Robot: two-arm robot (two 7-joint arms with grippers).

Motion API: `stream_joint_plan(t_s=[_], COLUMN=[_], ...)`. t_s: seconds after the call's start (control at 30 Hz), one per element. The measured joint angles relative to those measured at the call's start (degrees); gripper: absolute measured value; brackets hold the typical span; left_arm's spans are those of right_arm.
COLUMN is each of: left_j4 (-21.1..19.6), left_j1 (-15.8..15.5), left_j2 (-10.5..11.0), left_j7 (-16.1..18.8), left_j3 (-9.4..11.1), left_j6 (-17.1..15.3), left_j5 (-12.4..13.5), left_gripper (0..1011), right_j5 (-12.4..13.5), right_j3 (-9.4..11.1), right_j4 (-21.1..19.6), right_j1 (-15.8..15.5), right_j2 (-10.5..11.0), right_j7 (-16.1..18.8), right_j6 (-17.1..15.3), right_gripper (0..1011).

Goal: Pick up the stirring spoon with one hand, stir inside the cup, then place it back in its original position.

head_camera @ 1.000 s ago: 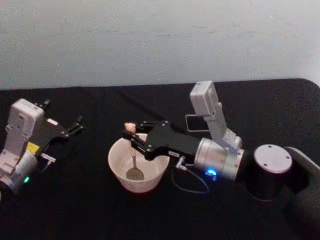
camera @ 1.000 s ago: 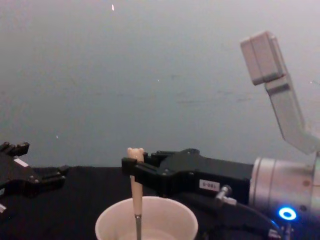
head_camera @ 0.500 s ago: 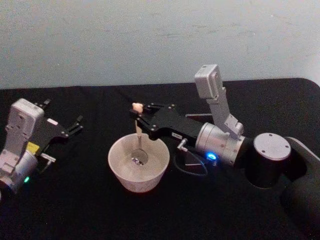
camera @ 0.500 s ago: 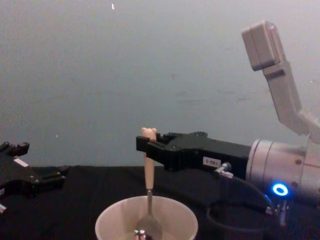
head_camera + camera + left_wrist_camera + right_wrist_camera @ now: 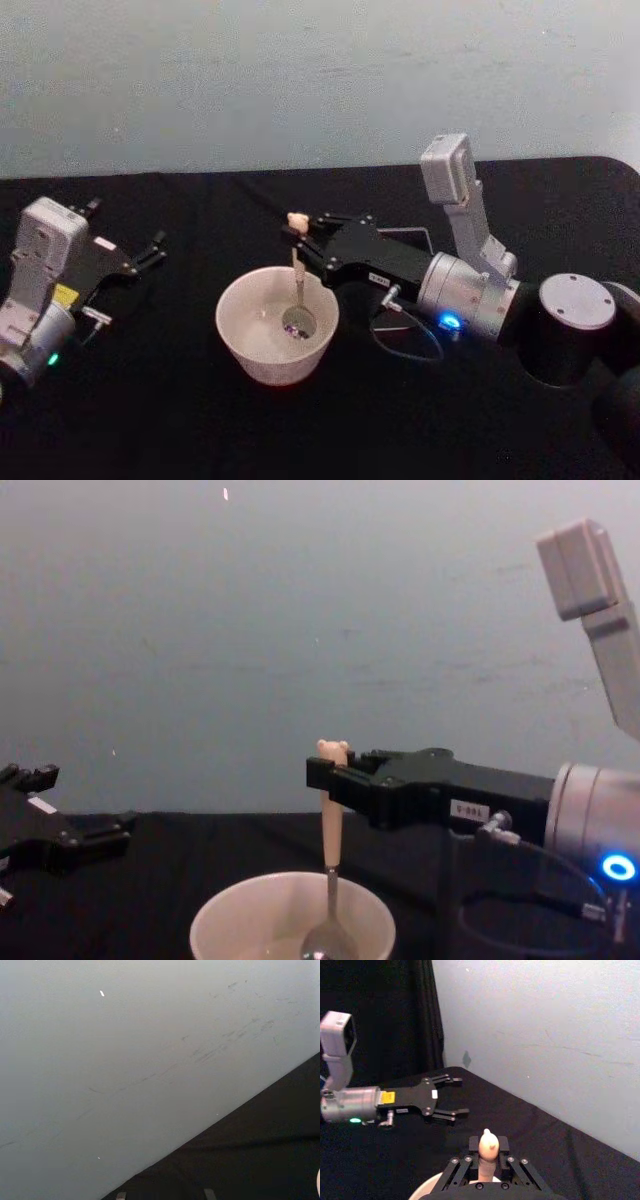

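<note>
From where I stand, the right gripper [image 5: 298, 234] reaches in low across the black cloth-covered table [image 5: 180, 420] from the right side, lying almost level, its black fingers [image 5: 474, 1146] pinched on the cream-beige handle of the small metal-bowled stirring spoon with the little bear head [image 5: 298, 285]. In the right wrist view the bear head pokes up between the two fingers, which press on it from either side. The spoon hangs close to upright. Its thin metal neck runs down past the rim, and its shiny round bowl sits low inside the wide round cream-white cup [image 5: 232, 305], toward the cup's right-hand wall. I cannot tell whether the spoon's bowl touches the bottom.

From the chest view, the spoon [image 5: 330, 830] stands straight with the bear head just above the right gripper [image 5: 322, 776], and the cup [image 5: 215, 912] sits directly under it, near the middle of the table. A blue light glows on the silver wrist behind the gripper.

The left gripper [image 5: 128, 224] rests over at the left side of the table, well apart from the cup, with its fingers spread wide and nothing between them. The right wrist view shows that gripper [image 5: 456, 1096] gaping the same way. A pale grey-blue wall [image 5: 300, 80] runs behind the table.
</note>
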State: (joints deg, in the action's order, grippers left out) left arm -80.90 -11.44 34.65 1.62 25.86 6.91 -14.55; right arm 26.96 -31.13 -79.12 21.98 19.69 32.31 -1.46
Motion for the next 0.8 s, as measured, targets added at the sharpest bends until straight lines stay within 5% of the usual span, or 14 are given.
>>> stream_joint_plan(t_s=[0.37, 0.8], left_j4=[0.0, 0.0], left_j1=[0.0, 0.0], left_j2=[0.0, 0.0], left_j7=[0.0, 0.0], left_j3=[0.0, 0.0], left_j6=[0.0, 0.0], left_j5=[0.0, 0.0], left_gripper=[1001, 1001], right_j5=[2.66, 9.41], right_j3=[1.37, 7.9], right_j4=[-1.86, -5.95], right_j1=[-0.92, -1.89], right_j2=[-0.74, -0.57], right_j7=[-1.86, -7.72], right_j6=[-0.74, -3.89], right_gripper=[215, 215])
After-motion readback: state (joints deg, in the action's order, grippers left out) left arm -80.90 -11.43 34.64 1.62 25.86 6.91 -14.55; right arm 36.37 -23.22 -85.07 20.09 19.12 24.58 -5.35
